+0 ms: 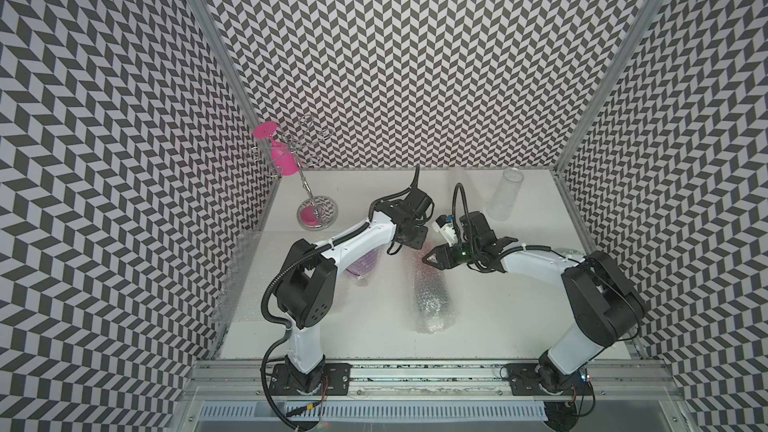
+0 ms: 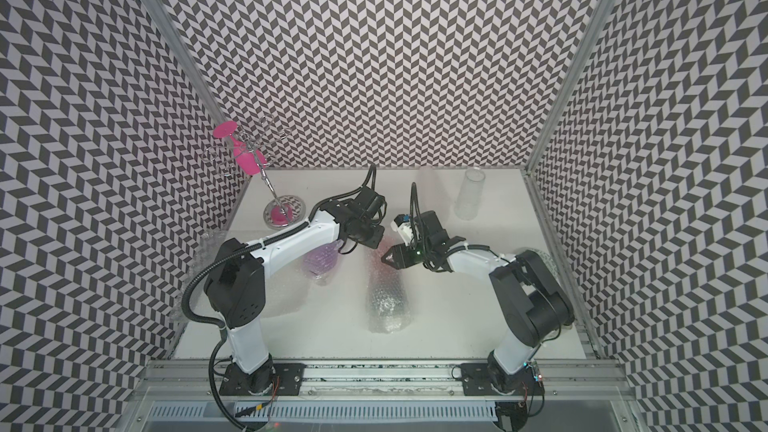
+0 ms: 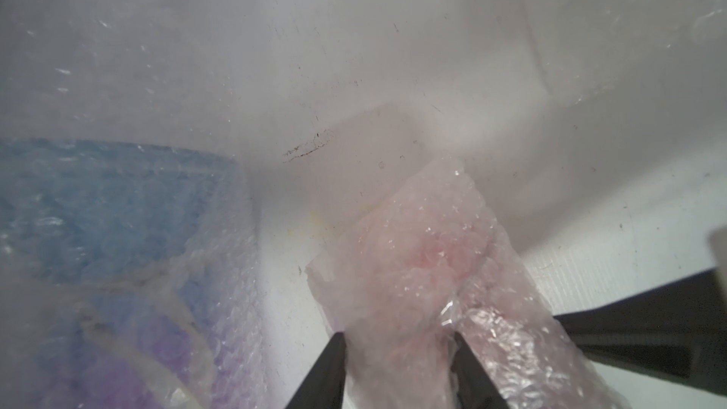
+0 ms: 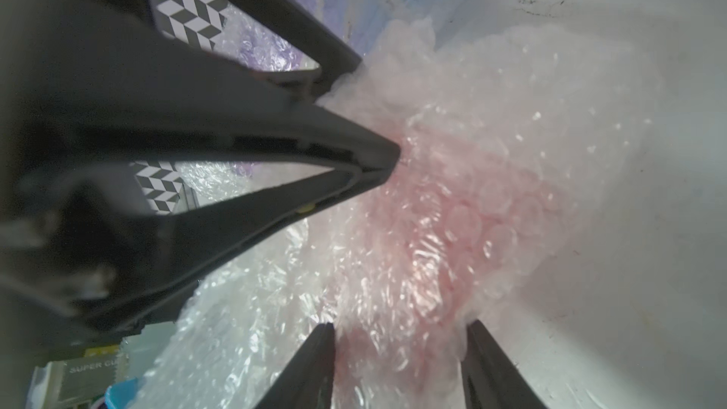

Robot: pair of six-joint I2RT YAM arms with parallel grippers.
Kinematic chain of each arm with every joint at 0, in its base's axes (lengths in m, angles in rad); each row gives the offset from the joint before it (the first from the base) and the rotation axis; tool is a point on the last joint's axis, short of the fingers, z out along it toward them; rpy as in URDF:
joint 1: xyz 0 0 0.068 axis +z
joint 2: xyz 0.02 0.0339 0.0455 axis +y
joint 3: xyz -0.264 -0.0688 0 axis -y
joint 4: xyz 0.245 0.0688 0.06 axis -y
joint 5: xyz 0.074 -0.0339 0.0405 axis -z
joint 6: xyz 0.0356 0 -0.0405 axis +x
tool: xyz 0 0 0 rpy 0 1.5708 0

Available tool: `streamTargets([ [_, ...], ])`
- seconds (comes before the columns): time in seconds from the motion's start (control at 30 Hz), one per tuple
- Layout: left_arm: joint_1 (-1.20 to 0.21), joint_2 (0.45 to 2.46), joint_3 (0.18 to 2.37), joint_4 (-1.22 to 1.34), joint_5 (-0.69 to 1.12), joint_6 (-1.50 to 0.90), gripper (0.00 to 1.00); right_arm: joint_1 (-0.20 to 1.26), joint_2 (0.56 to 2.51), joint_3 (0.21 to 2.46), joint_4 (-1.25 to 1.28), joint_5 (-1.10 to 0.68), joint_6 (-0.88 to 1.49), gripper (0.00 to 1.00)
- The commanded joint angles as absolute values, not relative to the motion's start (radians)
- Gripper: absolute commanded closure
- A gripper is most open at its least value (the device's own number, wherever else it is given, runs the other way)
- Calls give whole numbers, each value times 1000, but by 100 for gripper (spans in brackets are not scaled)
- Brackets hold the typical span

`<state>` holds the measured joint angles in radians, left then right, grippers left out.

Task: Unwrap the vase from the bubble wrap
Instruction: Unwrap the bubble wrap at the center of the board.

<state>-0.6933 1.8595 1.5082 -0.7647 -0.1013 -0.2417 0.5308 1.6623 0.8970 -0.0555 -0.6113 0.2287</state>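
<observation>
Your left gripper (image 3: 397, 342) is closing its jaws on the bubble wrap (image 1: 430, 297). Your right gripper (image 4: 401, 332) sets its jaws either side; I cannot tell whether they clamp.

The near strip of the desk (image 1: 374, 344) lies bare, but a pale see-through item takes up its far middle by the back wall (image 1: 415, 76). The bubble wrap (image 1: 430, 297) roll bars the centre lengthwise, a purple wrapped bundle (image 1: 362, 266) sits under the left arm (image 1: 365, 238), and a loose sheet (image 1: 236, 284) banks up the left edge. A glass rack (image 1: 316, 213) blocks the far left corner, a clear tumbler (image 1: 505, 197) the far right.
</observation>
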Motion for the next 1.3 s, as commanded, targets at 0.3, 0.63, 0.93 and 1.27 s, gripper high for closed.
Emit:
streamTargets([
  [0.3,-677,1861,1534,-766,-192,-241,87,546,1636,871,-69,-559,184,77],
  [0.63,-597,1759,1447,-669,49,-334,91,545,1590,852,-92,-509,164,100],
  [0.93,-575,1765,1439,-667,-26,-294,100,545,1552,824,-95,-459,157,100],
  [1.27,-565,1735,1423,-670,-51,-265,100,548,1508,816,-164,-324,112,100],
])
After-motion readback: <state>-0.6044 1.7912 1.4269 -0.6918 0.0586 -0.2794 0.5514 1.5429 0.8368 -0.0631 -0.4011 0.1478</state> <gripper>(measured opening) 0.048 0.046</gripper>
